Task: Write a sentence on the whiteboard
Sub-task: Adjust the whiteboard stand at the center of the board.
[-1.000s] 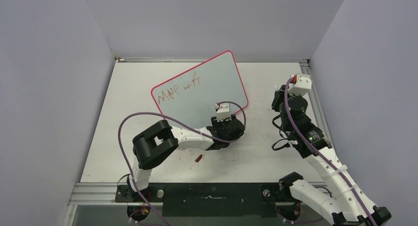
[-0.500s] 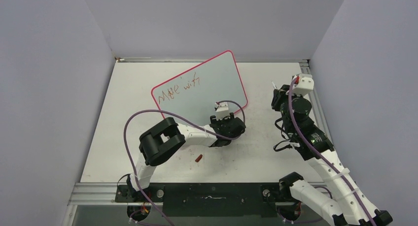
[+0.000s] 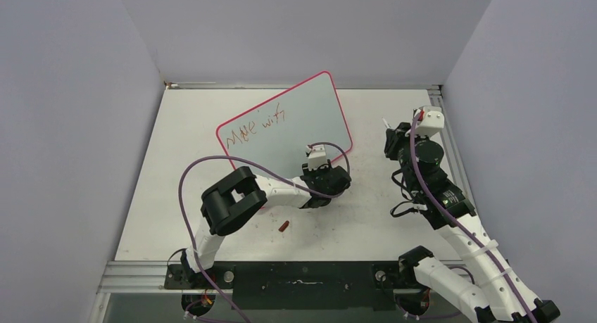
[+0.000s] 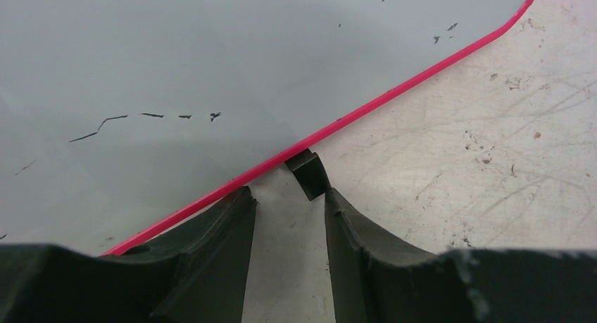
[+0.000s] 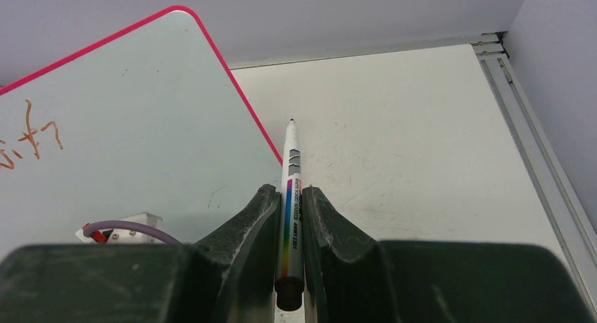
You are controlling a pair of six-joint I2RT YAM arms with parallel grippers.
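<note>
Pale lilac walls (image 3: 281, 27) close in a scuffed white desk (image 3: 176, 126), and on it, toward the far middle, you have the whiteboard (image 3: 296, 119) propped up and turned askew, its pink-red rim running all round. Your left arm reaches in low to the board's near edge, and the left end effector (image 4: 287, 195) sits right at that rim with its jaws apart and nothing between them; one finger overlaps the bottom edge of the board. Your right arm stands off to the right of the board, well clear of it, and the right end effector (image 5: 288, 189) is clamped on a marker (image 5: 291, 154), a white barrel with a rainbow stripe, its tip pointing toward the far wall. The sentence (image 3: 252, 126) runs across the upper left part of the board in shaky red-brown strokes and reads roughly "Move with". A black foot (image 4: 308, 173) pokes out from under the rim just beyond the left fingertips. A small red piece (image 3: 284, 226), possibly a marker cap though it is too small to be sure, lies on the desk near the left arm's forearm.
</note>
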